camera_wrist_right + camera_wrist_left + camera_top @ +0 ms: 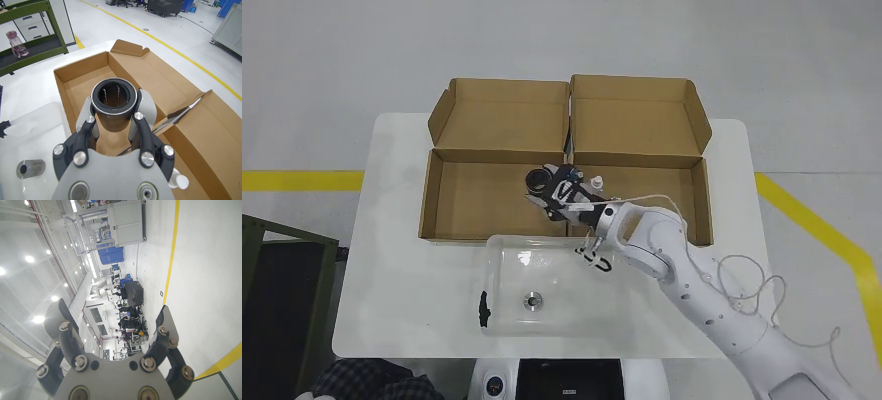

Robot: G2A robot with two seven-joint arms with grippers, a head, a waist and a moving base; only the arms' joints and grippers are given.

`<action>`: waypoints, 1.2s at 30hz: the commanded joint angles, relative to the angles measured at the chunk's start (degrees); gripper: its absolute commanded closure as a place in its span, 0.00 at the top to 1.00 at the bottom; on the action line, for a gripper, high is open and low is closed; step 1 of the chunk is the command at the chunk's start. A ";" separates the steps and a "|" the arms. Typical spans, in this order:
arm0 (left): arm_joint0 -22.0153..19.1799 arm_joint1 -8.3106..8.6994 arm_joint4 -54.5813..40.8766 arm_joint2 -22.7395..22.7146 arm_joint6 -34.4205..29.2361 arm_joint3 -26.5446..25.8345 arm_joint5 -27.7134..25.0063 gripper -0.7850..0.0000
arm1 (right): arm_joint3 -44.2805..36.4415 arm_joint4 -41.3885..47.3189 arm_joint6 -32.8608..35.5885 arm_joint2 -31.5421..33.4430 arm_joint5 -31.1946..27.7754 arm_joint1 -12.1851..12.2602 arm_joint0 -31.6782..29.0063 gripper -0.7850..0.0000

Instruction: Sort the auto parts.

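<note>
**Bearing sleeve gripped over cardboard box**

The robot's right claw (115, 106) clamps a dark bearing sleeve (113, 98) between its two fingers, with the part's open end facing up toward the wrist camera. The right wrist view looks straight down the bore, where rows of small steel balls line the inside and a bright metal rim rings the mouth. From the top view the sleeve reads as a short dark ring over the left box (457, 200), close to the end that meets the right box (682, 190). Both open boxes stand side by side on the white bench (392, 250). The top view also takes in the clear tray (562, 270) in front of the boxes, with a small metal bushing (533, 300) inside and a black part (484, 308) at its left edge. The left claw (113, 309) has its fingers spread wide with nothing between them, aimed out at the workshop hall.
</note>
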 commanded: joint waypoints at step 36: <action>0.00 0.00 0.00 0.00 0.00 0.00 0.00 1.00 | 22.56 -3.78 3.65 -10.62 5.09 -9.83 12.53 0.16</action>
